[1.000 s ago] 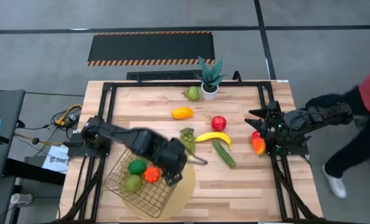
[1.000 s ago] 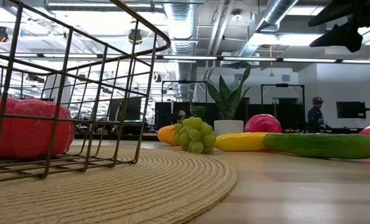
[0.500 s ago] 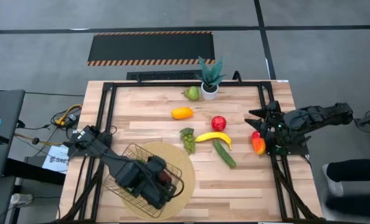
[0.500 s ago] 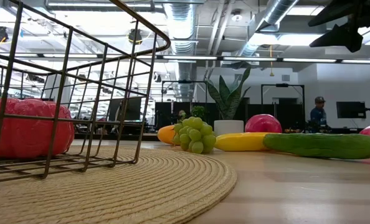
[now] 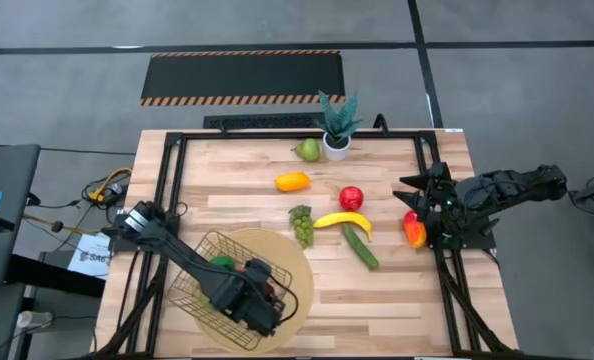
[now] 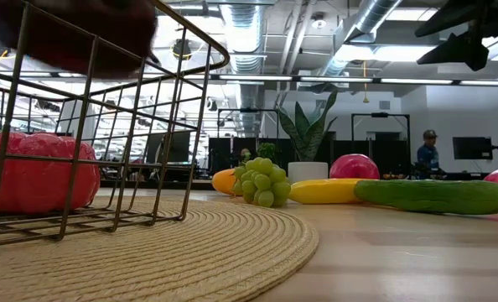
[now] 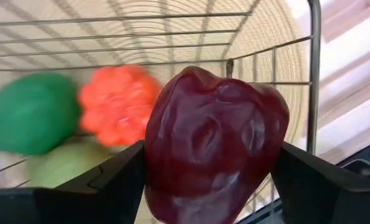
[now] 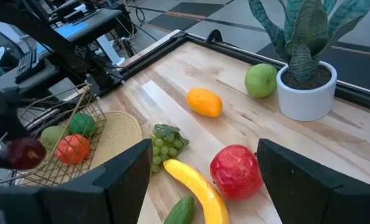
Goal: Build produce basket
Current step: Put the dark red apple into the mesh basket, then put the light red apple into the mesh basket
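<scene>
My left pincer (image 7: 213,186) is over the basket (image 5: 199,297), near-left on the bench (image 5: 397,290), pinching a dark red fruit (image 7: 213,146) betw both fingers; it hangs above the mesh, not set down. Below it in the basket: a green fruit (image 7: 32,112), an orange-red bumpy one (image 7: 118,102) beside it, and a paler green one (image 7: 66,167) nearer to me. Basket sits on the round tan mat (image 5: 295,262).

My right pincer (image 5: 417,205) waits at the right edge of the bench, fingers spread, nothing betw them. A red-orange mango (image 5: 414,231) lies just beside it.

Still out on the bench, mid area: green grapes (image 5: 301,223), w/ yellow banana (image 5: 343,220) just right of them, green cucumber (image 5: 360,245) touching the banana's near side, red apple (image 5: 351,197) just far of the banana. Farther off, an orange-yellow fruit (image 5: 292,181), then a green pear (image 5: 308,149) right beside the potted plant (image 5: 337,125) at the far edge.

A person (image 6: 427,153) stands far back in the room.
</scene>
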Motion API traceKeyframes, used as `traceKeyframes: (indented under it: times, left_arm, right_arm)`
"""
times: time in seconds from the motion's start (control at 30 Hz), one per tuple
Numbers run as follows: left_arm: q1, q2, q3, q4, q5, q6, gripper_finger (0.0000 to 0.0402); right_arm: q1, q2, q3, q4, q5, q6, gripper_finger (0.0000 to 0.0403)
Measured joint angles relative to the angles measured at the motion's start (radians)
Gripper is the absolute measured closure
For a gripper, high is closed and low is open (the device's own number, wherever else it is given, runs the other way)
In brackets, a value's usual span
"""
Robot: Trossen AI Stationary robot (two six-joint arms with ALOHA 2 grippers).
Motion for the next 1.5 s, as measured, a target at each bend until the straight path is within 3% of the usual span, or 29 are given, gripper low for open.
traceKeyframes:
  times: [0.43,0.67,0.97,1.23,1.4,1.5]
  left_arm:
    - [0.074,0.001,-0.206,0.256,0.051,0.104,0.0119]
    - [0.099,0.001,-0.270,0.290,0.060,0.094,0.0107]
    - [0.121,0.001,-0.271,0.297,0.044,0.101,0.0036]
    - [0.141,-0.002,-0.255,0.291,0.107,0.143,0.0007]
    - [0.166,-0.093,-0.195,0.256,0.131,0.211,0.0006]
    - [0.199,-0.179,-0.172,0.203,0.086,0.196,0.0006]
  right_arm:
    - [0.000,0.000,0.000,-0.026,0.000,0.000,0.0092]
    - [0.000,0.000,0.000,-0.027,0.000,0.000,0.0092]
    - [0.000,0.000,0.000,-0.028,0.000,-0.001,0.0092]
    - [0.000,0.000,0.000,-0.028,0.000,-0.009,0.0092]
    - [0.000,0.000,0.000,-0.027,0.000,-0.009,0.0092]
    - [0.000,0.000,0.000,-0.025,0.000,-0.009,0.0092]
